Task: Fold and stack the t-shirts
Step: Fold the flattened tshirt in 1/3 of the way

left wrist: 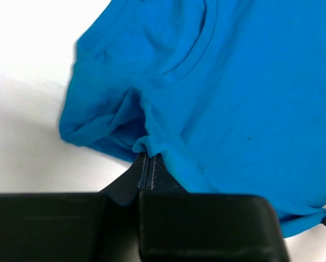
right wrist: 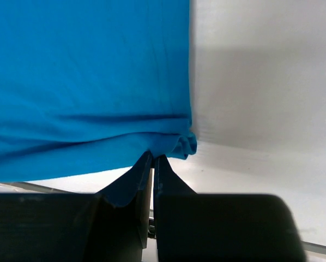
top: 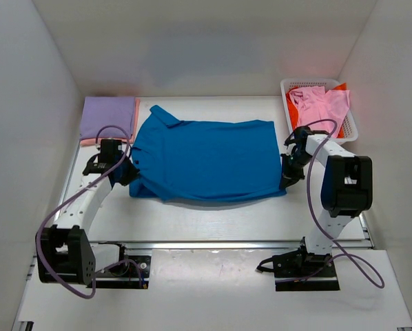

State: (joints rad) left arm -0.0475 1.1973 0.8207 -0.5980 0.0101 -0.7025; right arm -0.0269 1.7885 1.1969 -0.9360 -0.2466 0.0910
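The bright blue collared cloth t-shirt [top: 206, 158] lay spread flat across the middle of the white surface [top: 206, 221], its collar toward the far-left corner and its hem toward the right edge. The left end effector [top: 129, 174] was pinched closed on a bunched fold by the near sleeve. The right end effector [top: 287, 183] was clamped on the near hem corner.

The step in hand looked like pulling the shirt straight, with the near edge taken at both ends. The next move would call for both arms to draw that edge toward the near side and lay it down evenly, so the cloth stayed taut and did not sag in the middle.

Only the top view showed the rest. A folded lavender shirt [top: 108, 117] sat at the far-left corner, over a salmon one [top: 89, 142] showing at its edge. A white plastic mesh basket [top: 351, 127] at the far-right corner held a pink shirt [top: 323, 103] and an orange-red one [top: 340, 87]. Only the wrist views showed each pair of fingers pressed together with blue cloth between them.
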